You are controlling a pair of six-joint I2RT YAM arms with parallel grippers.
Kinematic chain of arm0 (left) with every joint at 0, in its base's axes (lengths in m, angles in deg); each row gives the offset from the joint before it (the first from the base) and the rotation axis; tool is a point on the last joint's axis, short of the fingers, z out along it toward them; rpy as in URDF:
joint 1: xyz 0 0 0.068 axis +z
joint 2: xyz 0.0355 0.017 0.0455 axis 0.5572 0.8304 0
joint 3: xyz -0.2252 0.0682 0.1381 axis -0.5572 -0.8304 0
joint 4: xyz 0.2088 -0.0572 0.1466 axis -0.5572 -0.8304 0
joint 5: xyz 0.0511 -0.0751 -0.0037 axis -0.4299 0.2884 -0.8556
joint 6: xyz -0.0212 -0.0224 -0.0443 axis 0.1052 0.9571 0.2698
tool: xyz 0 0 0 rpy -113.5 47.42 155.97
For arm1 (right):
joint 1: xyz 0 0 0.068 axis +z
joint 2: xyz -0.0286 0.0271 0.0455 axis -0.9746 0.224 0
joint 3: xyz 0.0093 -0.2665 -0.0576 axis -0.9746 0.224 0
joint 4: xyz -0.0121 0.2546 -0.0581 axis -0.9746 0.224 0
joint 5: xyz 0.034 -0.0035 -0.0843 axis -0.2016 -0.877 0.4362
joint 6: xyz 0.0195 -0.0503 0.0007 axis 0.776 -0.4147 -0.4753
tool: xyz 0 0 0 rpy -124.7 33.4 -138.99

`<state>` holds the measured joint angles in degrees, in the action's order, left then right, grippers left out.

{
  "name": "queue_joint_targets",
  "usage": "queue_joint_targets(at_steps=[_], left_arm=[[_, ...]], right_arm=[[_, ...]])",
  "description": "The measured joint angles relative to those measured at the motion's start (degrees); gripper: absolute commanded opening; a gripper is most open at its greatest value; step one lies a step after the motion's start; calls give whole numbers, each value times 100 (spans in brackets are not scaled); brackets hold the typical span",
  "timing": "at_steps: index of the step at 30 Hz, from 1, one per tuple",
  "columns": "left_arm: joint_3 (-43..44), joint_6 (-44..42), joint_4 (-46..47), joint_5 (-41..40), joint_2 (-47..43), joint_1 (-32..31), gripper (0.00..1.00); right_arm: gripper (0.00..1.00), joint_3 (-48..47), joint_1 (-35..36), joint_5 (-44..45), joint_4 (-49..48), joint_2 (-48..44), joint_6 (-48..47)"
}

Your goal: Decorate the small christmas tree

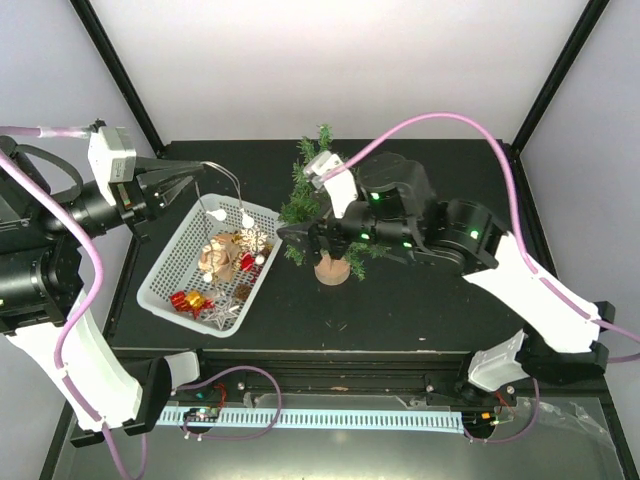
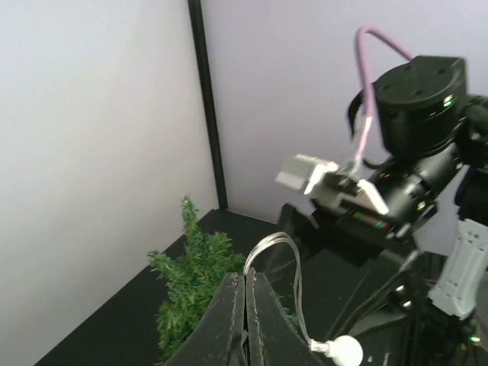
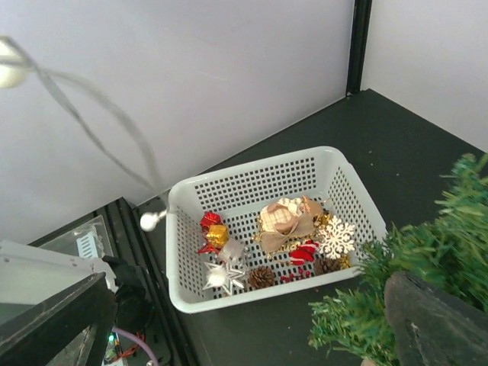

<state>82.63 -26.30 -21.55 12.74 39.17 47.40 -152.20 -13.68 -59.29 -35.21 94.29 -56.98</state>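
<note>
The small christmas tree [image 1: 318,205] stands upright on its tan wooden base [image 1: 332,270] right of the basket; it also shows in the left wrist view [image 2: 194,278] and the right wrist view [image 3: 415,278]. My left gripper [image 1: 193,185] [image 2: 245,280] is shut on a clear light string [image 1: 228,178] [image 2: 284,245], held above the basket's far end. White bulbs [image 1: 213,212] [image 2: 345,351] hang from it. My right gripper [image 1: 302,238] [image 3: 244,305] stands open low at the tree's left side, with branches against one finger [image 3: 435,324].
A white mesh basket [image 1: 165,275] [image 3: 252,187] left of the tree holds a snowflake [image 3: 335,238], a burlap bow [image 3: 286,221], pine cones, a silver star and red and gold ornaments. White walls and black corner posts [image 1: 115,70] enclose the black table.
</note>
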Motion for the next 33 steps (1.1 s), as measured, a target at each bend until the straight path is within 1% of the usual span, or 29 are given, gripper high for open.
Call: queue_joint_targets(at_steps=[4,10,15,23,28,33], left_arm=[[-225,291,232,411,-28,0,1],[-608,586,452,778,-103,0,2],[-789,713,549,852,-179,0,2],[-901,918,708,938,-317,0,2],[-973,990,791,1010,-337,0,2],[-1108,1093,839,1060,-365,0,2]], right_arm=[[96,24,42,24,-302,278,11],[96,70,66,-131,-682,350,26],[96,149,68,-400,-973,306,46],[95,846,72,-870,-1261,-66,105],[95,1097,76,-986,-1464,-85,129],[95,1141,79,-1110,-1631,13,181]])
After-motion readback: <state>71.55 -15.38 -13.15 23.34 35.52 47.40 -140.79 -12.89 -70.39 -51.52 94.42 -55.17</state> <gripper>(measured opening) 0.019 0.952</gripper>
